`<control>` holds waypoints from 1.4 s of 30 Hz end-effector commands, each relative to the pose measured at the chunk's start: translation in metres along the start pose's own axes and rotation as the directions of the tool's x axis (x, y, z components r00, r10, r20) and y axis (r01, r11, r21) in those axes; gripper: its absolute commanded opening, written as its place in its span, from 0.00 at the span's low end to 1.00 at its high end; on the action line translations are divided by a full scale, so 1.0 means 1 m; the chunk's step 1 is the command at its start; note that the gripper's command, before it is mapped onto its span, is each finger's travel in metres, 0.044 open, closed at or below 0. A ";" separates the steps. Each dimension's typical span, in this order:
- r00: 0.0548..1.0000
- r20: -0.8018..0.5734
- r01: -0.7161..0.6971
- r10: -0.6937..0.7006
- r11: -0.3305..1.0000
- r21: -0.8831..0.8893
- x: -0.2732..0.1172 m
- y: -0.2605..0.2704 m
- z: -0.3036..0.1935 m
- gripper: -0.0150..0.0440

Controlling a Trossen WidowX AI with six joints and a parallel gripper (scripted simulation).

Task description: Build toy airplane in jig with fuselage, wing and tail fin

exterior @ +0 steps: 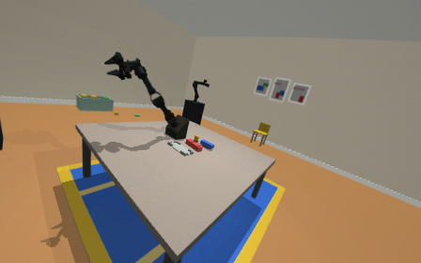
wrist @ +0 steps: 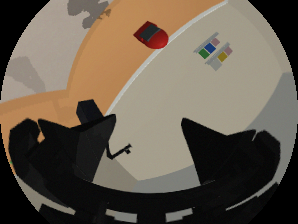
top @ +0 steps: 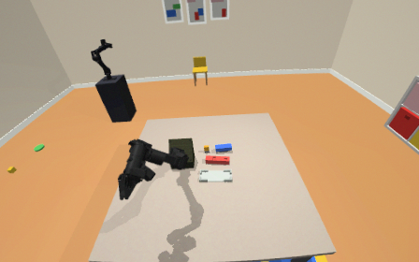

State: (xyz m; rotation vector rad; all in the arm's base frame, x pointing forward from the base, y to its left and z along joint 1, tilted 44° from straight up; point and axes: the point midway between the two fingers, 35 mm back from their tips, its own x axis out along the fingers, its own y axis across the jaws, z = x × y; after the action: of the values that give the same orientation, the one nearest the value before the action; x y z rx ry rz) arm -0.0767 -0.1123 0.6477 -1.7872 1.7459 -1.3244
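The pale jig (top: pixel 215 176) (exterior: pixel 179 148) lies empty on the table, nearest the camera of the four small items in the top view. The red fuselage (top: pixel 217 160) (exterior: pixel 194 145) lies beside it, apart from it. The blue wing (top: pixel 223 148) (exterior: pixel 207 145) lies beyond the fuselage, and the small yellow tail fin (top: pixel 206 148) (exterior: pixel 196 138) lies by the wing's end. None of the parts touch the jig. My gripper (exterior: pixel 108 68) (wrist: pixel 149 119) is open and empty, raised high and far from the parts. The sockets and tabs are too small to make out.
The arm's dark base block (top: pixel 181 146) (exterior: pixel 177 130) stands on the table (top: pixel 262 215) (exterior: pixel 188 188), close beside the parts. A second arm on a black pedestal (top: pixel 117 98) (exterior: pixel 193 112) and a yellow chair (top: pixel 200 69) (exterior: pixel 261 131) stand away from the table.
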 end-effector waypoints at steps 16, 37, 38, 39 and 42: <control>0.871 -0.486 0.245 -0.073 0.922 0.300 -0.076 0.018 -0.128 1.00; 0.209 -0.968 0.670 -0.136 0.742 0.041 -0.312 0.019 -0.215 1.00; 0.172 -0.975 0.679 -0.140 0.734 0.014 -0.325 0.018 -0.215 1.00; 0.135 -0.980 0.687 -0.145 0.726 -0.013 -0.337 0.017 -0.214 1.00; 0.020 -0.987 0.706 -0.159 0.702 -0.099 -0.373 0.013 -0.208 1.00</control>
State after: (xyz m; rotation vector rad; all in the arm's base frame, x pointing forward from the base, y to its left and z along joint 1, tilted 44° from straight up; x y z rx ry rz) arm -0.1937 0.2642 0.6195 -1.1807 0.9285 -3.2891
